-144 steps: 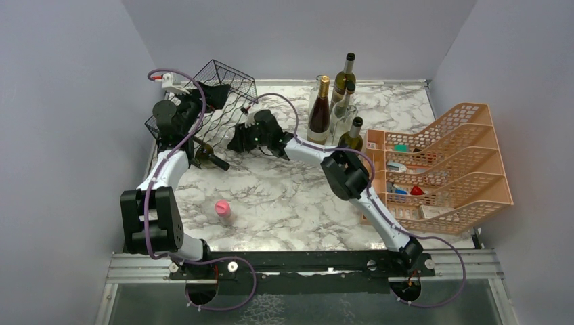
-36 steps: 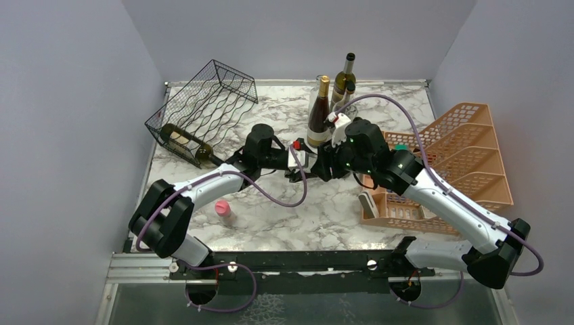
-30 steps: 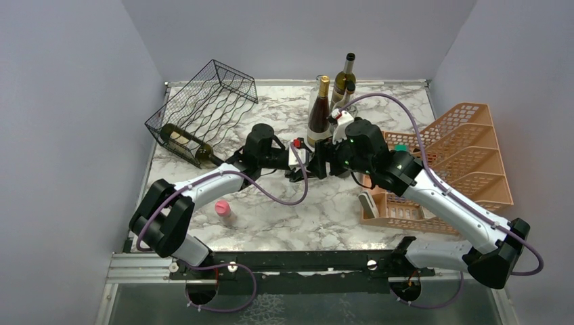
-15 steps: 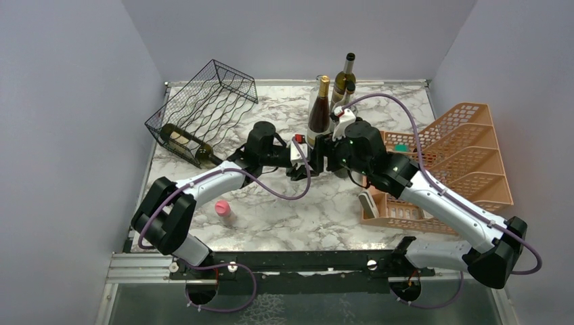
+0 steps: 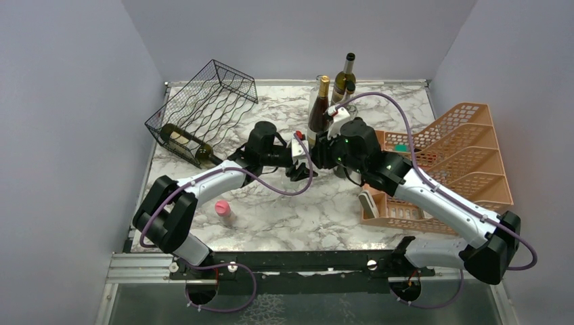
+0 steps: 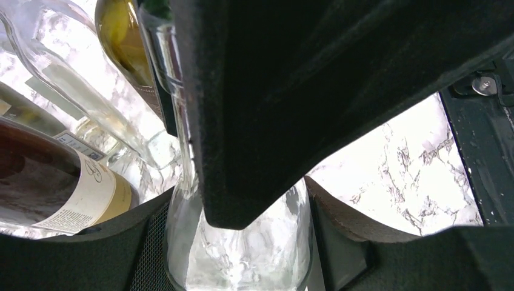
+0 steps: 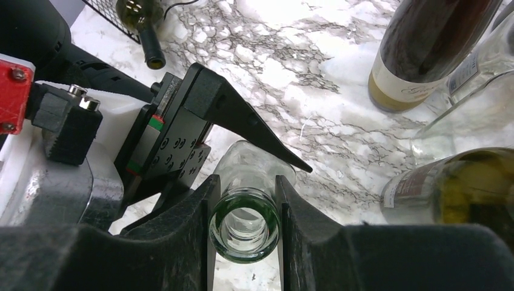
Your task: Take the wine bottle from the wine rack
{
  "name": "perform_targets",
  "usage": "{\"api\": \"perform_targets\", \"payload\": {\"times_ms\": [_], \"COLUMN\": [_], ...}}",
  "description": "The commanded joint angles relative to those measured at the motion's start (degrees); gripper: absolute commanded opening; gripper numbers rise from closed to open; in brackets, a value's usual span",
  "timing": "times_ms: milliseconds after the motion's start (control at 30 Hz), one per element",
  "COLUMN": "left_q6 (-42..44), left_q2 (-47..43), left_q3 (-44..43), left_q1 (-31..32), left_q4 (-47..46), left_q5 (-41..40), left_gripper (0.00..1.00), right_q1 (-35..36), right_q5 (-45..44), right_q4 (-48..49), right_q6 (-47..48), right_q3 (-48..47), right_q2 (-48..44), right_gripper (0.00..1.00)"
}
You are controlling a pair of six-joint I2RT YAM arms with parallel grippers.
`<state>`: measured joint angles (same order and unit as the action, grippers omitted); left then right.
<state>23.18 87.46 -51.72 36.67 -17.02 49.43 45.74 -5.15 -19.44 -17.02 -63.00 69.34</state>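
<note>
A clear glass wine bottle [image 7: 257,163] with a green rim is tilted in the air near the table's middle, held by both arms. My left gripper [image 5: 302,166] is shut on its body [image 6: 242,242]; the right gripper's black housing fills the view above it. My right gripper [image 7: 244,213] is shut from above on the bottle's mouth, and in the top view this gripper [image 5: 323,154] sits just right of the left one. The black wire wine rack [image 5: 210,101] stands tilted at the back left. A green wine bottle [image 5: 184,143] lies in its lowest cell, neck poking out.
Several upright bottles cluster at the back centre, among them a dark one with a gold cap [image 5: 319,112] and a green one [image 5: 345,73]. A peach tiered organizer [image 5: 467,162] fills the right side. A small pink object [image 5: 222,208] sits front left.
My right gripper has closed onto the clear bottle's mouth after drifting slightly left and back. The left gripper keeps its hold on the body and has shifted a little with it.
</note>
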Motion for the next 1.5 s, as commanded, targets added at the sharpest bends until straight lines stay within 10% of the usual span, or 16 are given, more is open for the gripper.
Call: {"api": "perform_targets", "payload": {"times_ms": [0,167,833,1167,1467], "left_q6": [1.72,1.34,4.99,-4.94,-11.43], "left_q2": [-1.84,-2.42,-9.39,-9.05,-9.12], "left_q3": [-2.42,-2.42,-0.85,-3.24,-4.49], "left_q1": [0.78,0.78,-3.94,-12.01,-15.81], "left_q4": [-4.87,-4.87,-5.02,-6.71,-6.97], "left_q5": [0.59,0.3,-17.53,-36.54,-35.72], "left_gripper": [0.48,0.99,0.99,0.99,0.99], "right_q1": [-0.23,-0.21,-0.56,-3.26,-5.98], "right_q5": [-1.51,-3.42,-18.63,-17.81,-14.93], "right_q4": [3.43,3.5,-6.67,-9.66,-14.66], "right_q6": [-0.8,0.18,2.49,3.49,3.75], "right_q3": [0.62,-0.28,-12.66,-17.99,-24.67], "right_q2": [0.97,1.53,9.65,14.15,19.76], "right_gripper": [0.01,0.01,0.01,0.01,0.01]}}
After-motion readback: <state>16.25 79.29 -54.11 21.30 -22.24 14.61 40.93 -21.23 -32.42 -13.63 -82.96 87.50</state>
